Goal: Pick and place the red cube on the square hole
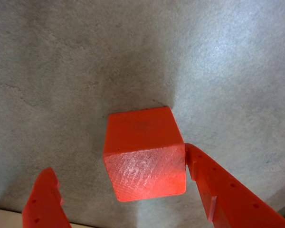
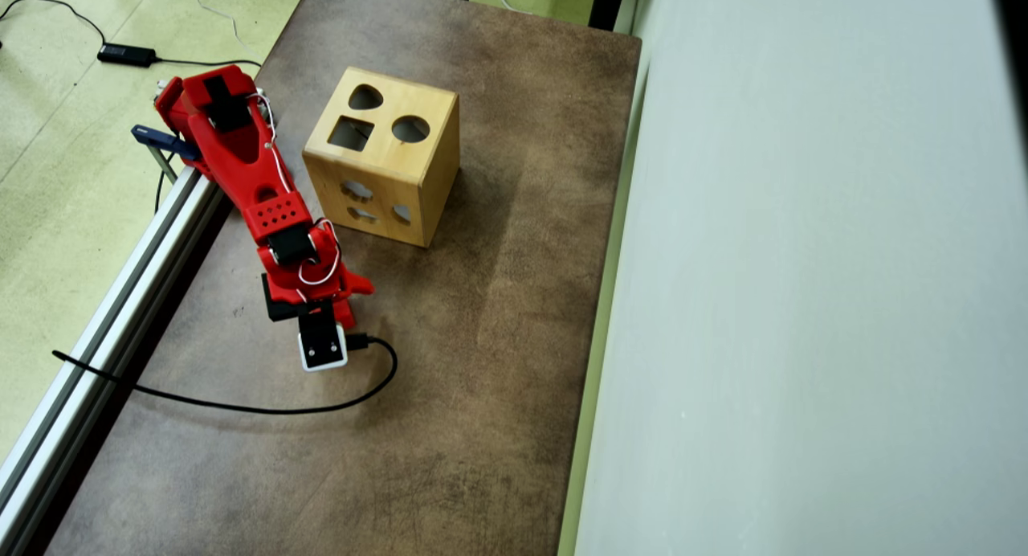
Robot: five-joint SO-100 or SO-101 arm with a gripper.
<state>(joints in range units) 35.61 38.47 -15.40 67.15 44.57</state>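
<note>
The red cube [image 1: 145,159] sits on the table [image 1: 61,71] between the gripper's [image 1: 118,183] spread fingers in the wrist view; the right finger [image 1: 218,190] touches its edge, the left finger [image 1: 45,199] stands apart, so nothing is gripped yet; overhead, the arm hides the cube, and the square hole [image 2: 351,133] tops the wooden box [image 2: 384,186] farther off. To grasp well, centre the cube, square the fingers to its flat faces, then close evenly.

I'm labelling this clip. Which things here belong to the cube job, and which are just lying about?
Job:
- small red cube, between the open red gripper fingers
- dark square hole in the top of the light wooden box

Lying about:
- round hole
- heart-like hole
- black cable on the brown table
</note>
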